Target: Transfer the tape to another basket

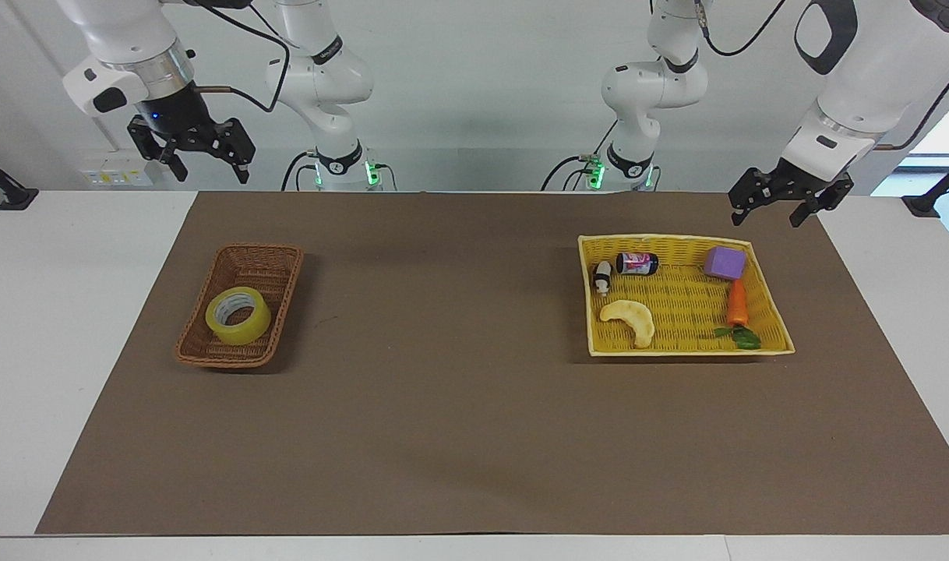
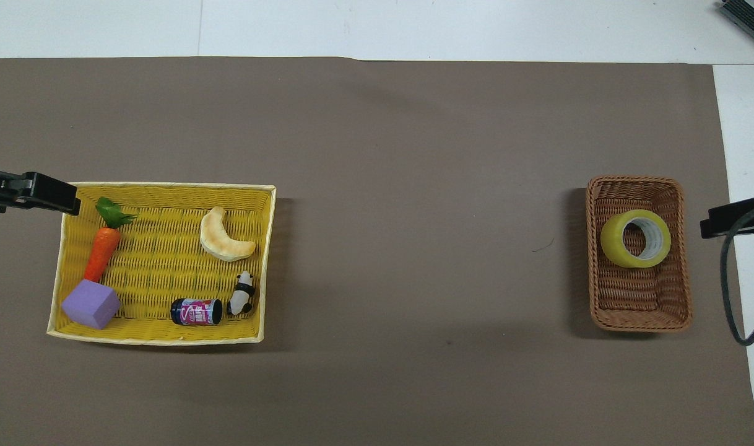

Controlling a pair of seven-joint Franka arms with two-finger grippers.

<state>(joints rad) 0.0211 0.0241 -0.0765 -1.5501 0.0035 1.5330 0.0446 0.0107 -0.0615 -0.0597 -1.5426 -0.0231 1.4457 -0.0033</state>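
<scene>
Broadly, a white table (image 1: 69, 312) carries a large, matte brown mat (image 1: 474, 405) with a pale wall rising at the robots' end. Toward the left arm's end of the mat lies a flat rectangular yellow woven tray (image 1: 772, 312) with a low cream-edged rim; toward the right arm's end sits the basket (image 1: 266, 261), a small oblong of dark brown wicker with sloping sides. The tape (image 1: 238, 315), a wide glossy yellow-green roll with a whitish core, lies inside the basket, tilted against its weave, in the half farther from the robots. In the tray lie a pale curved banana-like piece (image 1: 630, 319), a purple foam cube (image 1: 725, 262), an orange carrot (image 1: 737, 304) with green leaves, a small dark can (image 1: 636, 263) on its side, and a tiny black-and-white panda figure (image 1: 602, 277). The right gripper (image 1: 206, 167) hangs high out to the side of the basket, its fingers spread and empty. The left gripper (image 1: 769, 212) hovers over the mat just beside the tray's corner by the carrot's leaves, fingers likewise parted and empty.
</scene>
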